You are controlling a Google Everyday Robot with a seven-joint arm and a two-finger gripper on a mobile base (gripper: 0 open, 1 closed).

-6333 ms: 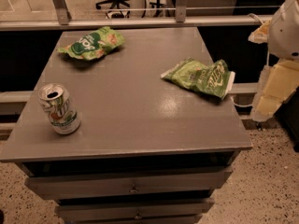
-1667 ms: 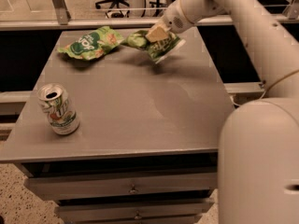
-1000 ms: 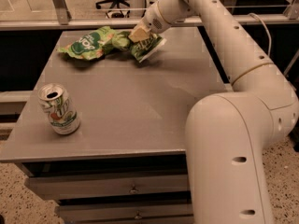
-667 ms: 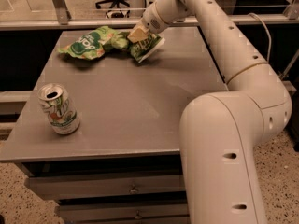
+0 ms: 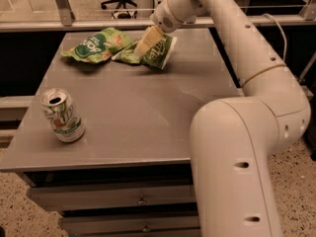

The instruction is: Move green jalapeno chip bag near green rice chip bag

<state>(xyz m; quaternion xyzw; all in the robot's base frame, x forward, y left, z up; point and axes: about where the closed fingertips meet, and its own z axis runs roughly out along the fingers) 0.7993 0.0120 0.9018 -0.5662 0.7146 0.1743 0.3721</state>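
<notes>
The green rice chip bag (image 5: 96, 45), bright green with a dark round logo, lies at the table's far left. The green jalapeno chip bag (image 5: 154, 52), paler with white script lettering, sits just right of it, its left end touching or almost touching the rice bag. My gripper (image 5: 146, 41) reaches in from the upper right and is open at the jalapeno bag's upper part, the bag's lower edge at the table top.
A green and white soda can (image 5: 62, 115) stands upright near the front left of the grey table (image 5: 143, 117). My white arm fills the right side of the view. Drawers lie below the table's front edge. A rail and an office chair are behind.
The jalapeno bag was lifted from the right side of the table and carried left. Over the last second it has shifted a little next to the rice bag.
</notes>
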